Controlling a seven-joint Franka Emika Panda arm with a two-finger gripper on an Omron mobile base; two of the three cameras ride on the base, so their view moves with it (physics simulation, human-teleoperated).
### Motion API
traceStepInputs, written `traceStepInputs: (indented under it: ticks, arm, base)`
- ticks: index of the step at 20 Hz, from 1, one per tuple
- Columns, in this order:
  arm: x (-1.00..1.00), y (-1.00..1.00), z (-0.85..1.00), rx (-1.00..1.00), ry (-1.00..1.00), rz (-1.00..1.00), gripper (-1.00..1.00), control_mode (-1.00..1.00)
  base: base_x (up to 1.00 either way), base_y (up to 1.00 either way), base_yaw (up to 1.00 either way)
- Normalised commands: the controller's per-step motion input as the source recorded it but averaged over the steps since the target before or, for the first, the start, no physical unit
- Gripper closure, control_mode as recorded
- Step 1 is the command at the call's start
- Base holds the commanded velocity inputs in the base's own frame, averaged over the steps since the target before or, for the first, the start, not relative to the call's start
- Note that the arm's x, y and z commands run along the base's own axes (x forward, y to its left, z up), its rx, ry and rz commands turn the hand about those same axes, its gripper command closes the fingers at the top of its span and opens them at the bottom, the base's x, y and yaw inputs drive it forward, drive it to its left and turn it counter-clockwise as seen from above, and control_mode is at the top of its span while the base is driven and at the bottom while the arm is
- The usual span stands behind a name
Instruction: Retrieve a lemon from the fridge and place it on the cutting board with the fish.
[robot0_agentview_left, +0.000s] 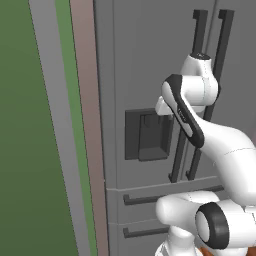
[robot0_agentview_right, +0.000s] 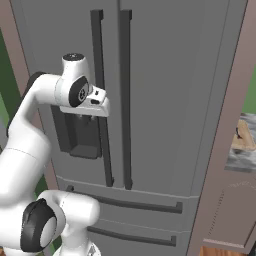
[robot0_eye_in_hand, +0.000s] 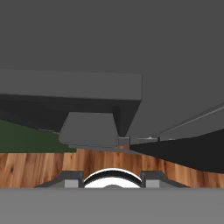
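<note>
Pincer (robot0_agentview_right: 102, 111): at the left door's long dark handle (robot0_agentview_right: 101, 145), beside the dispenser recess (robot0_agentview_left: 146, 134); jaws apart, nothing between them. Fridge (robot0_agentview_right: 165, 100): doors shut, lower drawers (robot0_agentview_right: 140, 205) closed. Cutting board (robot0_agentview_right: 244, 136): far right, on the worktop (robot0_agentview_right: 240, 160).

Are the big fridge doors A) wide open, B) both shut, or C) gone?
B: both doors of the fridge sit flush and shut, with the two long dark handles side by side at the middle seam.
</note>
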Motion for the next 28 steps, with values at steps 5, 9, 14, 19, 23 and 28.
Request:
traceStepInputs:
  ticks: [5,9,14,19,23,28]
  arm:
    - [0.00,0.00,0.00,0.00,0.00,0.00,-1.00,1.00]
    - [0.00,0.00,0.00,0.00,0.00,0.00,-1.00,1.00]
    - [0.00,0.00,0.00,0.00,0.00,0.00,-1.00,1.00]
    - [0.00,0.00,0.00,0.00,0.00,0.00,-1.00,1.00]
    - [0.00,0.00,0.00,0.00,0.00,0.00,-1.00,1.00]
    - [0.00,0.00,0.00,0.00,0.00,0.00,-1.00,1.00]
  base:
    - [0.00,0.00,0.00]
    - [-0.01,0.00,0.00]
    - [-0.25,-0.03,0.00]
    - [-0.42,-0.08,0.00]
    - [-0.54,-0.07,0.00]
    - [-0.39,-0.02,0.00]
